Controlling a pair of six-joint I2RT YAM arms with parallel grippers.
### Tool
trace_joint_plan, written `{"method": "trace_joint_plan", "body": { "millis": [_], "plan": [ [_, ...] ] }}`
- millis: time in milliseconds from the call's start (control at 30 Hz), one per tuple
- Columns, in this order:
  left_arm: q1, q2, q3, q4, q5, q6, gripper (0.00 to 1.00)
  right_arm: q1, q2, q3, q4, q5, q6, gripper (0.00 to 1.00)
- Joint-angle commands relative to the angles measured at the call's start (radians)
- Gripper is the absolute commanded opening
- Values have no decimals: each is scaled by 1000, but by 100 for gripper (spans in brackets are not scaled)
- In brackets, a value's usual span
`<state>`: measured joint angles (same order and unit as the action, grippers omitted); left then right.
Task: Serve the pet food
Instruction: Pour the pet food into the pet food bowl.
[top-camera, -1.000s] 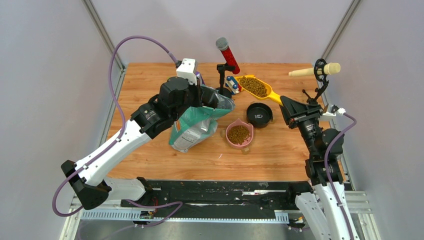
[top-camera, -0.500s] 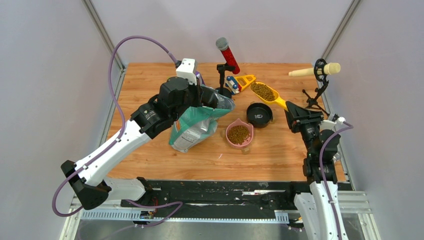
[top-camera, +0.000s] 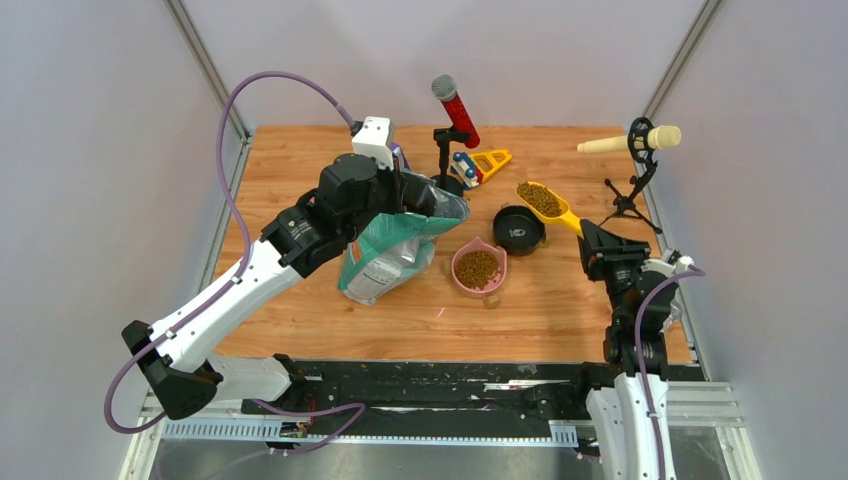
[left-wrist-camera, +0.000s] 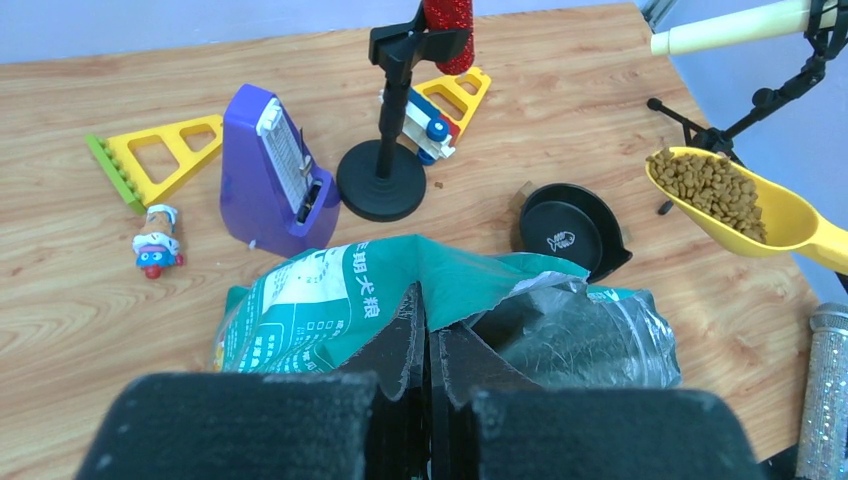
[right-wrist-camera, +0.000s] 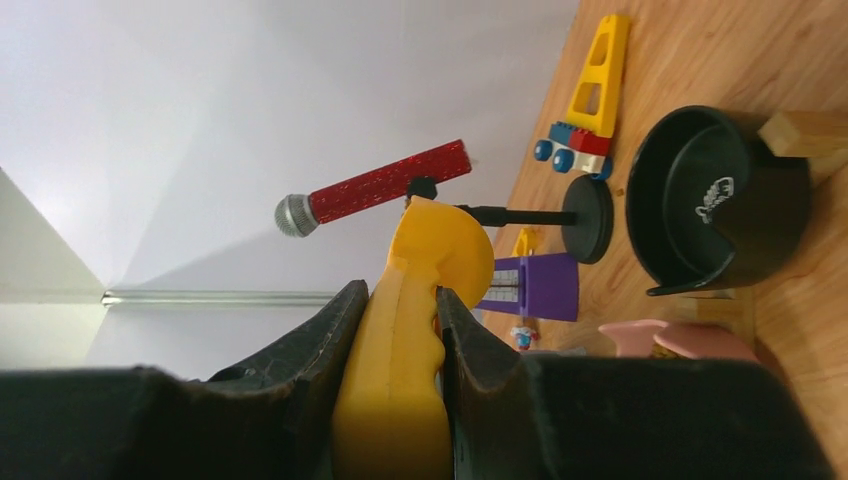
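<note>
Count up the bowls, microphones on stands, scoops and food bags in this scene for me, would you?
Bowls: 2, a black bowl and a pink bowl with pet food in it
Microphones on stands: 2, a red microphone and a cream microphone
Scoops: 1, the yellow scoop
Food bags: 1, the teal bag
Total: 6

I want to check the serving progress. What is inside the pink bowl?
Brown kibble lies in the pink bowl, covering only part of its bottom, so some pink can be seen between the pellets.
</note>
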<state>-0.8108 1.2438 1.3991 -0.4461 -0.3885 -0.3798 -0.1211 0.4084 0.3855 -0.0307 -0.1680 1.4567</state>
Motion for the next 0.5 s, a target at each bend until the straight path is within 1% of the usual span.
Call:
{"method": "trace_joint_plan", "body": {
  "millis": [0,100,467],
  "plan": [
    [1,-6,7,77,-31,-4,0,-22,-32,-3,-72,38,-28,0],
    [1,-7,5,79,-31,-3,0,-30,-46,-18,-115,43,-46,0],
    [1,-1,2,84,-32,3,0,-38,-48,-54,-178,68,-98,0]
  ]
}}
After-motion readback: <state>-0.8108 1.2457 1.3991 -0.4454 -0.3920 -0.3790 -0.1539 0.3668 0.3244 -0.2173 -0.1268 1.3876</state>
